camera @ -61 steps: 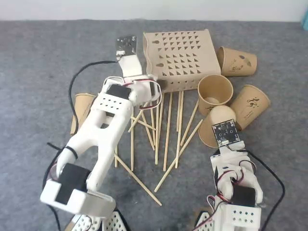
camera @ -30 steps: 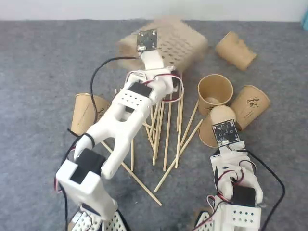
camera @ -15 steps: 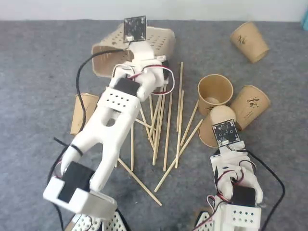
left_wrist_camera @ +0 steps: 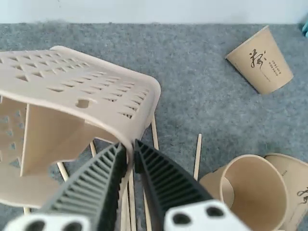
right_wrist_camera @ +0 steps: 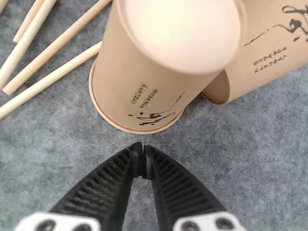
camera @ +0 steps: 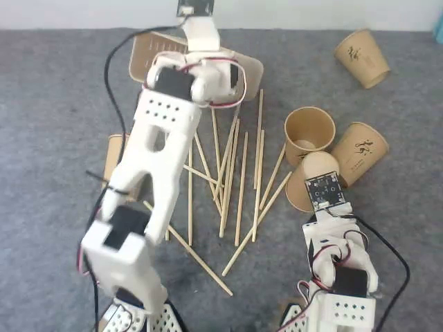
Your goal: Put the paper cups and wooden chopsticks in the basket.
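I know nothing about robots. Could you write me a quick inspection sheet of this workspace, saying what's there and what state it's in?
Surface: grey felt-like mat, lying flat.
Job's things: beige perforated plastic basket, tipped over and held by its wall. Five brown paper cups: one far off on its side, three clustered, one beside the left arm. Wooden chopsticks scattered loose on the mat.
Clutter: nothing seen.
Claws: left claw shut on the basket. Right claw shut, empty, near an upside-down cup.
Cables: black cables trail from both arms.
Surroundings: pale wall behind.
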Action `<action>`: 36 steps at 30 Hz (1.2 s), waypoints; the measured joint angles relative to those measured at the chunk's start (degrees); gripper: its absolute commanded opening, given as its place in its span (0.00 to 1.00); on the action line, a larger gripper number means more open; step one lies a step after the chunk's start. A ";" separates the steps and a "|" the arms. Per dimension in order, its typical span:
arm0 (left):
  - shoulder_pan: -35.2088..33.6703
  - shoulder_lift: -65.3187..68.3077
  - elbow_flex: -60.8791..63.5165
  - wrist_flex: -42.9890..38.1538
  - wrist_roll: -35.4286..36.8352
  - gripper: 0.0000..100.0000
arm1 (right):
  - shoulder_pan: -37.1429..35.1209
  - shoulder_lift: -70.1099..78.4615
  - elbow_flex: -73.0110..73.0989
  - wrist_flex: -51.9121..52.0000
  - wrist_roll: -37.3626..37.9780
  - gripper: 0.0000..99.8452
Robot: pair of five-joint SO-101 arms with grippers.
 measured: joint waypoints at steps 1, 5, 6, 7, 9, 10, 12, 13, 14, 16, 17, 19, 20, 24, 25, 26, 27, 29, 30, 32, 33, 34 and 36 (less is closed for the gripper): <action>-0.09 2.46 -4.13 2.55 0.00 0.01 | 0.00 0.00 0.00 0.00 0.00 0.01; -0.09 12.13 -21.27 12.57 -1.32 0.01 | 0.00 0.00 0.00 0.00 0.00 0.01; -0.18 14.42 -26.02 15.30 -2.46 0.01 | 0.00 0.00 0.00 0.00 0.00 0.01; -0.18 16.62 -30.59 17.85 -3.96 0.01 | 0.00 0.00 0.00 0.00 0.00 0.01; -0.18 20.84 -39.30 22.95 -7.03 0.02 | 0.00 0.00 0.00 0.00 0.00 0.01; -0.18 22.86 -43.16 25.14 -8.44 0.02 | 0.00 0.00 0.00 0.00 0.00 0.01; -0.18 26.29 -48.97 27.96 -10.29 0.02 | 0.00 0.00 0.00 0.00 0.00 0.01; -0.18 27.52 -50.90 28.66 -11.08 0.02 | 0.00 0.00 0.00 0.00 0.00 0.01; -0.18 28.48 -52.13 28.75 -11.52 0.03 | 0.00 0.00 0.00 0.00 0.00 0.01; -0.09 29.63 -53.45 28.84 -12.40 0.08 | 0.00 0.00 0.00 0.00 0.00 0.01; -0.09 29.80 -53.80 29.01 -12.92 0.10 | 0.00 0.00 0.00 0.00 0.00 0.01; -0.09 30.07 -53.98 29.27 -13.63 0.15 | 0.00 0.00 0.00 0.00 0.00 0.01; -0.18 30.15 -53.98 29.36 -13.63 0.16 | 0.00 0.00 0.00 0.00 0.00 0.01; -0.18 30.15 -53.98 29.54 -13.98 0.16 | 0.00 0.00 0.00 0.00 0.00 0.01; -0.18 30.15 -53.98 29.54 -13.98 0.16 | 0.00 0.00 0.00 0.00 0.00 0.01; -0.18 30.15 -53.98 29.19 -13.98 0.16 | 0.00 0.00 0.00 0.00 0.00 0.01; -0.18 30.15 -53.98 28.40 -13.98 0.16 | 0.00 0.00 0.00 0.00 0.00 0.01; -0.18 30.15 -53.98 26.46 -13.98 0.16 | 0.00 0.00 0.00 0.00 0.00 0.01; -0.18 30.15 -53.98 25.32 -13.98 0.16 | 0.00 0.00 0.00 0.00 0.00 0.01; -0.44 30.51 -53.98 22.86 -12.31 0.16 | 0.00 0.00 0.00 0.00 0.00 0.01; -0.79 31.21 -53.98 21.27 -11.16 0.17 | 0.00 0.00 0.00 0.00 0.00 0.01; -1.41 32.09 -53.98 19.78 -9.93 0.17 | 0.00 0.00 0.00 0.00 0.00 0.01; -2.73 33.93 -53.98 18.46 -8.35 0.17 | 0.00 0.00 0.00 0.00 0.00 0.01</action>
